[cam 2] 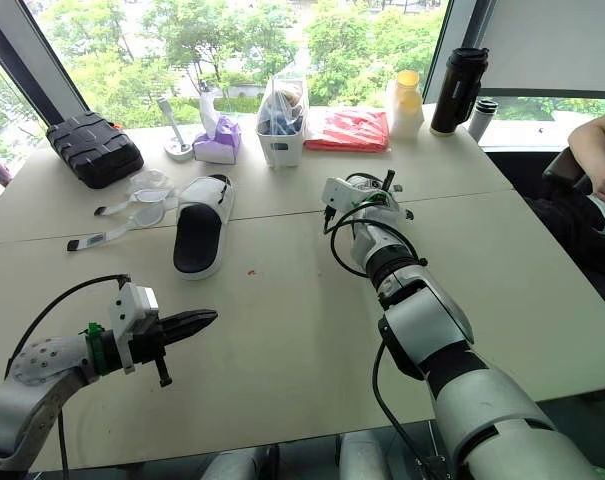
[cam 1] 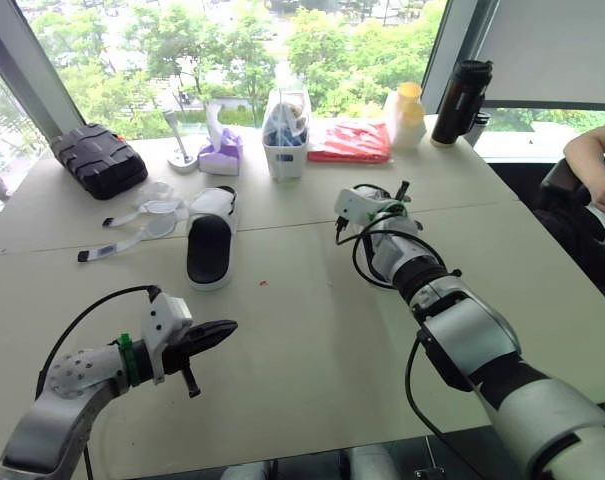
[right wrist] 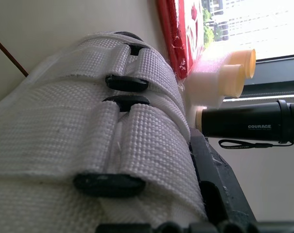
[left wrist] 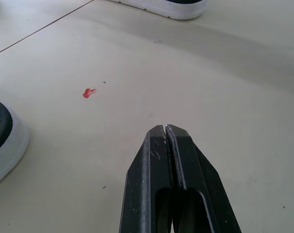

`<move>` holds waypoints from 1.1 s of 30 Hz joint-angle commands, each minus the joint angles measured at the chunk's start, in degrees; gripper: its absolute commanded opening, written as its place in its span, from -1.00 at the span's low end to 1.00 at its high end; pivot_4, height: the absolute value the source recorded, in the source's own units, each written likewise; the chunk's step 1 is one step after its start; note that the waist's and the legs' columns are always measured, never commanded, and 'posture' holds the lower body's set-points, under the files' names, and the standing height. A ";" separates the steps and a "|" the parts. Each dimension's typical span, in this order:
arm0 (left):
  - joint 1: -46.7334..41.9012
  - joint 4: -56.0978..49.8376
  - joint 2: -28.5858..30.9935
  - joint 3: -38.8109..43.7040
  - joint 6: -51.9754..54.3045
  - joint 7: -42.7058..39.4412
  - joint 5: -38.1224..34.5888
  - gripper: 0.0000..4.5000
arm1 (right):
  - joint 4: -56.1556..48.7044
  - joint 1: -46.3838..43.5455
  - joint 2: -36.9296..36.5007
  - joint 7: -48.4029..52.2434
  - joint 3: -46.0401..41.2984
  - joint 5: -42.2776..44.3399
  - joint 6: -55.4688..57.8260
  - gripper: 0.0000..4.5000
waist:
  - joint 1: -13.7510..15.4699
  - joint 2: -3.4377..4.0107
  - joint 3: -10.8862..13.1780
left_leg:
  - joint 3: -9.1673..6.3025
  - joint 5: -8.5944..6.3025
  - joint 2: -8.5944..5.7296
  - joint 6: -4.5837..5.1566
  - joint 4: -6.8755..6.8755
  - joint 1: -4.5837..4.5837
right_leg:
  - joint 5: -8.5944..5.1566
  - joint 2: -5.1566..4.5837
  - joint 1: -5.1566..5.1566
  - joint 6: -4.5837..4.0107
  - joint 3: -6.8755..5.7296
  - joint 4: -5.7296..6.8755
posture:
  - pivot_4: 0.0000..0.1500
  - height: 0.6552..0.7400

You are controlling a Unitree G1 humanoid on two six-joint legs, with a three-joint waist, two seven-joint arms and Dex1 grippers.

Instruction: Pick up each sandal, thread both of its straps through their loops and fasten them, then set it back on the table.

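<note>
one pale table [cam 1: 312, 330], two sandals: the black-lined sandal [cam 1: 210, 245] lies flat toward the left, the strapped sandal [right wrist: 64, 160] sits against the right gripper [cam 1: 374, 205], clamped or not i cannot tell. left gripper [cam 1: 222, 330] hovers low over bare table, pinched shut on nothing. both white straps [right wrist: 137, 145] look run through their black loops [right wrist: 126, 82], so the step reads as letting go: sandal already sole-flat, release straight, don't drag straps loose

The near table [cam 1: 312, 335] lies open; the sandal [cam 1: 211, 250] and bin [cam 1: 285, 155] block farther reaches.
</note>
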 commanded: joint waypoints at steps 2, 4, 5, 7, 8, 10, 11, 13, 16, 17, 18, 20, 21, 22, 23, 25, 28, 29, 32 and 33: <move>0.14 -1.64 -0.32 -0.78 -1.09 0.12 0.48 -1.00 | -0.27 -1.92 0.20 -1.16 1.11 0.40 1.56 -0.42 | -0.06 0.00 0.00 | 0.00 0.00 0.00 0.00 0.01 0.00 | 0.00 0.00 -0.01 0.00 0.00 0.03 | 1.00 1.00; -0.01 -1.45 -0.38 -0.91 -1.18 0.14 0.51 -1.00 | -0.29 -1.89 0.21 -0.46 0.72 1.43 1.88 0.02 | -0.13 -0.01 -0.01 | 0.01 0.01 0.00 -0.01 0.03 0.00 | 0.00 0.00 -0.02 0.00 0.00 0.06 | 1.00 1.00; -0.10 -1.32 -0.37 -1.01 -1.25 0.11 0.60 -1.00 | -0.46 -1.79 0.09 -0.54 0.75 1.64 1.88 0.23 | -0.13 -0.01 -0.01 | 0.01 0.01 0.00 -0.02 0.04 0.01 | 0.00 0.00 -0.02 0.00 0.00 0.10 | 1.00 1.00; -0.24 -1.18 -0.41 -1.13 -1.30 0.06 0.69 -1.00 | -1.03 -1.43 -0.33 0.27 0.76 2.19 2.13 0.71 | -0.20 -0.01 -0.01 | 0.01 0.03 0.00 -0.04 0.05 0.02 | 0.00 0.01 -0.03 0.00 0.00 0.15 | 1.00 1.00; -0.35 -1.08 -0.42 -1.21 -1.33 0.01 0.78 -1.00 | -1.69 -1.00 -0.96 1.93 0.94 2.34 2.11 0.93 | -0.24 -0.02 -0.03 | 0.01 0.03 0.00 -0.05 0.06 0.04 | 0.00 0.01 -0.04 -0.01 0.00 0.19 | 1.00 1.00; -0.55 -1.02 -0.50 -1.23 -1.36 0.03 0.89 -1.00 | -5.13 0.61 -2.71 6.55 0.30 3.42 2.99 0.97 | -0.24 -0.03 -0.04 | 0.01 0.04 0.00 -0.06 0.06 0.14 | -0.01 0.04 0.06 -0.01 0.00 0.23 | 1.00 1.00; -0.81 -0.95 -0.61 -0.96 -1.52 0.15 0.88 -1.00 | -8.54 1.86 -3.65 9.81 -0.47 4.52 4.31 0.97 | -0.15 -0.03 -0.04 | 0.01 0.04 0.00 -0.06 0.07 0.18 | -0.01 0.04 0.10 -0.01 0.00 0.25 | 1.00 1.00; -1.70 -0.56 -0.73 -0.27 -2.99 0.46 1.56 -1.00 | -19.27 6.02 -6.84 17.33 -0.61 5.50 6.76 0.97 | 0.18 -0.04 -0.05 | 0.00 0.03 0.00 -0.05 0.07 0.27 | -0.01 0.05 0.23 -0.01 0.00 0.25 | 1.00 1.00; -3.42 0.10 -0.94 0.64 -3.28 1.88 1.82 -1.00 | -33.73 12.24 -12.46 23.65 -0.43 5.25 7.21 0.97 | 0.37 -0.07 -0.06 | -0.06 -0.03 -0.01 0.05 0.15 0.33 | -0.01 0.05 0.40 -0.01 -0.06 0.22 | 1.00 1.00; -3.67 0.34 -0.89 0.81 -3.37 2.14 1.88 -1.00 | -36.57 13.46 -13.39 24.84 -0.71 5.41 7.73 0.97 | 0.25 -0.07 -0.06 | -0.05 -0.05 -0.02 0.09 0.17 0.36 | -0.01 0.05 0.43 -0.01 -0.06 0.21 | 1.00 1.00; -4.01 0.65 -0.80 0.85 -3.57 2.50 2.26 -1.00 | -40.54 15.16 -14.94 28.53 -1.21 6.39 9.04 0.97 | 0.21 -0.07 -0.06 | -0.03 -0.05 -0.03 0.09 0.17 0.38 | -0.01 0.05 0.44 -0.01 -0.05 0.22 | 1.00 1.00; -5.21 0.57 -0.88 0.92 -2.59 4.11 2.51 -1.00 | -50.96 19.77 -18.89 35.40 -4.38 11.18 7.08 0.97 | 0.20 -0.07 -0.06 | -0.01 -0.05 -0.02 0.09 0.17 0.40 | -0.01 0.08 0.44 -0.01 -0.05 0.23 | 1.00 1.00; -5.76 0.29 -0.83 1.02 -1.66 4.83 2.32 -1.00 | -56.31 22.26 -20.79 38.98 -6.32 14.51 5.58 0.97 | 0.28 -0.07 -0.06 | -0.02 -0.05 -0.02 0.10 0.16 0.40 | -0.01 0.10 0.44 -0.01 -0.06 0.23 | 1.00 1.00; -6.35 0.23 -0.80 1.15 -1.49 5.63 2.70 -1.00 | -60.70 24.48 -22.40 42.04 -8.17 17.89 3.72 0.97 | 0.35 -0.07 -0.06 | -0.03 -0.12 0.00 0.21 0.15 0.39 | -0.01 0.11 0.45 0.00 -0.07 0.22 | 1.00 1.00; -6.95 0.46 -0.75 1.34 -1.62 6.45 3.33 -1.00 | -64.40 26.39 -23.33 44.88 -10.23 21.57 2.88 0.97 | 0.34 -0.07 -0.06 | -0.03 -0.18 0.01 0.32 0.16 0.39 | -0.01 0.11 0.46 0.00 -0.07 0.20 | 1.00 1.00; -8.19 1.35 -0.22 1.58 -2.26 7.89 5.32 -1.00 | -70.03 29.39 -24.40 50.53 -14.23 29.31 2.30 0.97 | 0.14 -0.08 -0.05 | -0.03 -0.19 0.02 0.34 0.19 0.41 | 0.00 0.11 0.49 0.01 -0.07 0.20 | 1.00 1.00; -11.41 4.04 0.54 1.89 -3.57 11.08 9.75 -1.00 | -77.46 32.31 -25.34 58.40 -19.66 41.23 7.09 0.97 | 0.21 -0.09 -0.05 | 0.00 -0.19 0.05 0.34 0.22 0.52 | 0.00 0.15 0.58 0.02 -0.06 0.23 | 1.00 1.00; -12.41 5.00 0.96 1.56 -3.86 11.95 11.49 -1.00 | -78.98 32.31 -25.37 60.04 -20.86 44.57 10.49 0.97 | 0.23 -0.09 -0.05 | -0.02 -0.19 0.07 0.34 0.24 0.58 | 0.00 0.17 0.66 0.01 -0.07 0.23 | 1.00 1.00; -15.73 8.68 2.18 0.10 -5.62 13.24 16.03 -0.75 | -81.59 30.46 -23.55 62.53 -24.75 55.54 21.19 1.00 | 0.36 -0.11 -0.05 | -0.05 -0.19 0.07 0.35 0.28 0.73 | 0.00 0.18 0.85 0.01 -0.10 0.21 | 1.00 1.00; -16.91 10.02 2.80 -0.80 -6.66 13.67 18.13 -0.57 | -81.88 29.78 -22.90 61.94 -25.40 57.51 23.35 1.00 | 0.44 -0.11 -0.05 | -0.05 -0.20 0.07 0.35 0.29 0.74 | 0.01 0.17 0.88 0.01 -0.10 0.21 | 1.00 1.00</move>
